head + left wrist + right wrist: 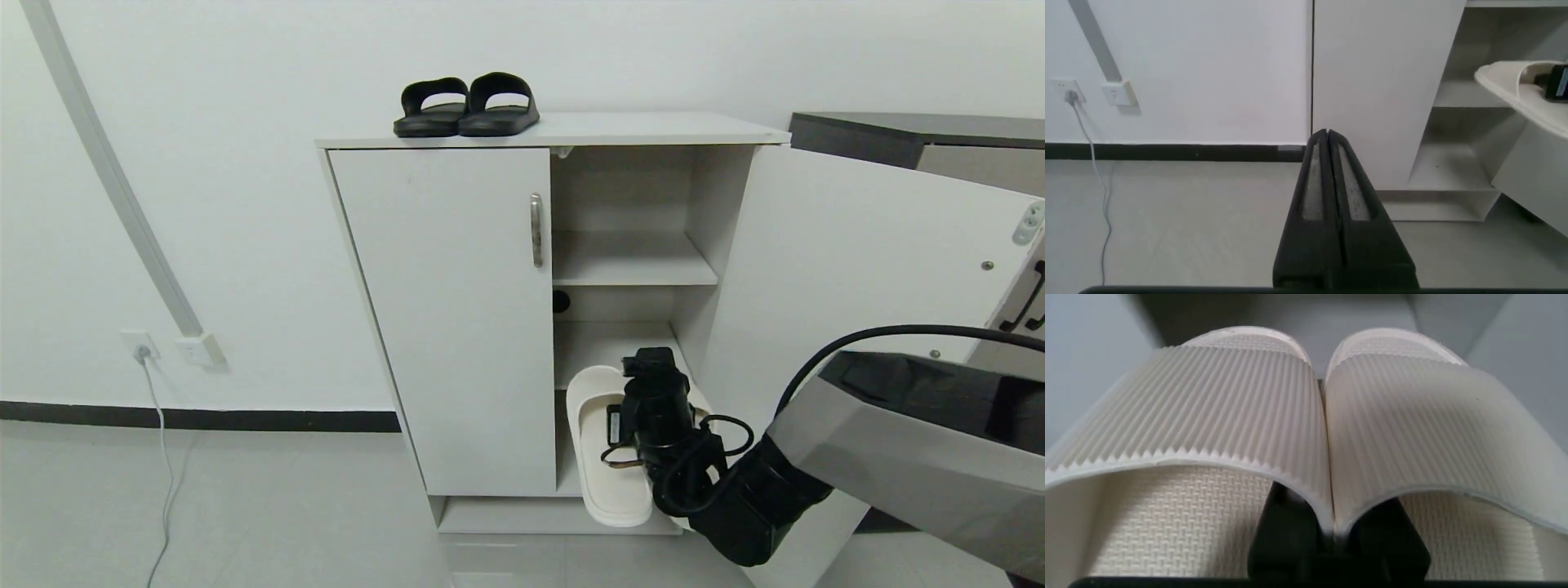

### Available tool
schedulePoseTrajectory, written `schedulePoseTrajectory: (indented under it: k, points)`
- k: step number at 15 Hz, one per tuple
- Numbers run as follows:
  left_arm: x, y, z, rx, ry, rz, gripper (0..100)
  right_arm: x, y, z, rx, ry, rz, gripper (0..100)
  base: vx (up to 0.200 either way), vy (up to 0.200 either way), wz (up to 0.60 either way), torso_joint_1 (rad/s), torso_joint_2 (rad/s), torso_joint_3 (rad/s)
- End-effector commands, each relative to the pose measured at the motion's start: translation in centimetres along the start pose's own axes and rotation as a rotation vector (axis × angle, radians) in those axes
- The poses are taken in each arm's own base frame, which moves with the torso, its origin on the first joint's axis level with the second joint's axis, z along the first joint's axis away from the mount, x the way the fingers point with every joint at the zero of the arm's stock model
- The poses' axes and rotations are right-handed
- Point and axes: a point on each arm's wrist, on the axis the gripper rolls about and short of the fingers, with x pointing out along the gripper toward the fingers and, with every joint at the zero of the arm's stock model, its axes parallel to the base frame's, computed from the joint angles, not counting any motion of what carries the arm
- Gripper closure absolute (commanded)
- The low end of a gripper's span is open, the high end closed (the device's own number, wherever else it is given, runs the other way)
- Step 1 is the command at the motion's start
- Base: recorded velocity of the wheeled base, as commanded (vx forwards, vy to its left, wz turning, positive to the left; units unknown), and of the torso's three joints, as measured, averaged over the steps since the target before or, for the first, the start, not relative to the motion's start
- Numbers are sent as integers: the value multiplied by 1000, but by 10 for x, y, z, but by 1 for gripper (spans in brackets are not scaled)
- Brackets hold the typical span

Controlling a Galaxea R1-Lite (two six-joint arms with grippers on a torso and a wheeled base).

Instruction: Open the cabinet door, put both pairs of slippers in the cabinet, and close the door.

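The white cabinet [571, 129] has its right door [849, 269] swung wide open and its left door [445, 310] closed. A black pair of slippers [465, 106] sits on the cabinet top. My right gripper [651, 371] is shut on the white pair of slippers [600, 441] and holds them at the mouth of the lower compartment. In the right wrist view its fingers [1290, 531] pinch the two ribbed straps [1327, 416] together. My left gripper [1328, 180] is shut and empty, low over the floor to the left of the cabinet, with a white slipper [1519, 90] off to its side.
Two shelves [629, 261] inside the open half are bare. A wall socket with a hanging cable [140, 349] and a slanted grey conduit [106, 171] are at the left. A dark-topped unit [914, 131] stands behind the open door. Grey floor [245, 506] lies in front.
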Motion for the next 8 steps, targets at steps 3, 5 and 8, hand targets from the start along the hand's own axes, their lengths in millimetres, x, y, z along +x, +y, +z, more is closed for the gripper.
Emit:
schedulePoseTrajectory:
  k: [3,5,8]
  points:
    - [0,0,0,5,0,-1,100,17,-5,-25,-39,32,-24,100,0,0,0,-1,2,-22]
    - [0,0,0,5,2,-1,100,21,-5,-25,-36,30,-26,100,0,0,0,0,5,-142]
    - [0,0,0,7,2,-2,100,22,-6,-25,-33,28,-28,100,0,0,0,4,5,-183]
